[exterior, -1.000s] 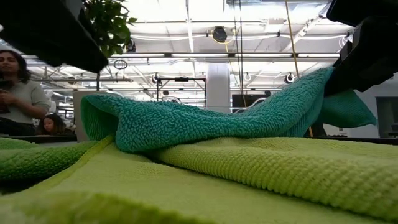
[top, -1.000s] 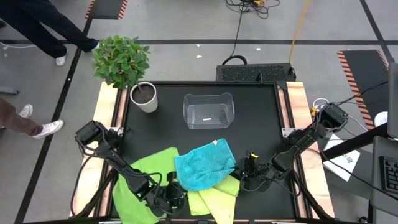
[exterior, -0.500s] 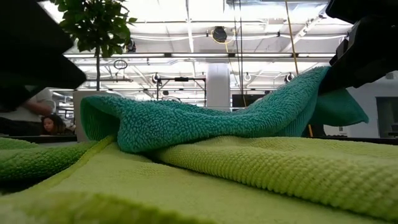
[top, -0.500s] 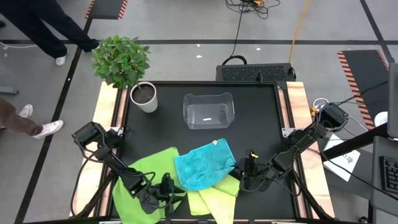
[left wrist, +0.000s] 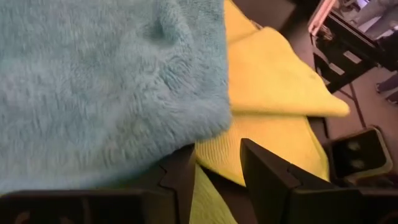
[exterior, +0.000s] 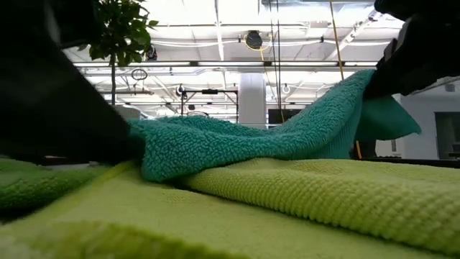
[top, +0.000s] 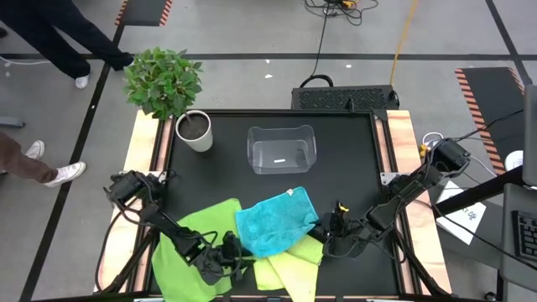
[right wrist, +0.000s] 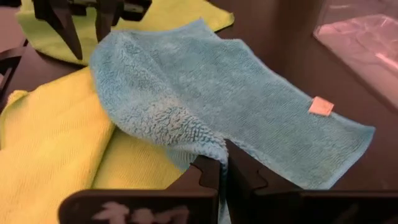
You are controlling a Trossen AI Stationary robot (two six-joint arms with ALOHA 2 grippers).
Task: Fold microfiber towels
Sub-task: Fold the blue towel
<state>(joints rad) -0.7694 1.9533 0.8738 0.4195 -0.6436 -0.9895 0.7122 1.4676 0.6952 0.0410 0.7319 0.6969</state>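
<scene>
Left claw (top: 237, 256) tips open at turquoise towel's edge.

The front edge of the table (top: 352, 159) was crowded: the green towel (top: 180, 243), the turquoise towel (top: 273, 222) and the pale yellow-green towel (top: 289, 267) overlapped there, with the left gripper (top: 237, 254) low at the turquoise towel's front-left corner and the right gripper (top: 325, 231) pinching its right edge. Toward the back edge, the clear bin (top: 281, 149) and the potted plant (top: 180, 101) near the back-left corner blocked passage. Bare black surface lay open between bin and towels and along the right edge.
</scene>
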